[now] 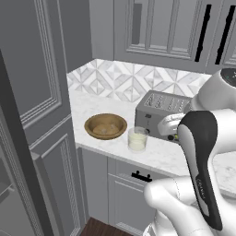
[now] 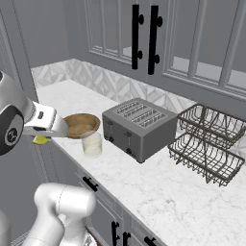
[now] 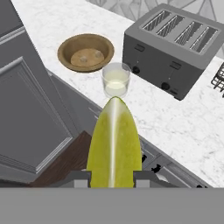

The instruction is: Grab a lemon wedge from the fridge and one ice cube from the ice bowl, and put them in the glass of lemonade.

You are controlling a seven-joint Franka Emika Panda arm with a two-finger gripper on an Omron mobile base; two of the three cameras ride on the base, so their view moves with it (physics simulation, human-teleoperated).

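Counter (image 3: pixel 65 17): white marble, runs along the patterned backsplash, grey cabinet fronts below. Toaster (image 2: pixel 139 127): grey four-slot, sits on the counter just right of the glass in the right base view. Wire rack (image 2: pixel 207 144): dark, two tiers, further right, well apart from the work area.

Ice bowl (image 1: pixel 105 126): brown wood, shallow, near the counter's front edge; pale cubes lie in the bottom in the hand view (count not clear). Glass of lemonade (image 3: pixel 116 80): short clear tumbler, pale yellow liquid, upright, just beside the bowl on the toaster side, not touching it as far as I can tell.

Claw (image 3: pixel 112 177): clenched on the lemon wedge (image 3: pixel 114 144), one finger on each side of its base, yellow-green wedge sticking out forward. In the right base view the wedge peeks out under the hand at the left, off the counter edge, over the cabinet fronts, short of the glass.

Step in hand, judged: carry wedge to glass. To do it well: keep the grip firm, bring the claw forward and over the counter edge until the wedge tip sits right above the glass mouth, stay high enough to clear the rim, then lower a little before letting go (mouth is narrow, a high drop could bounce off). Avoid the bowl rim and toaster. Ice cube step not yet done.
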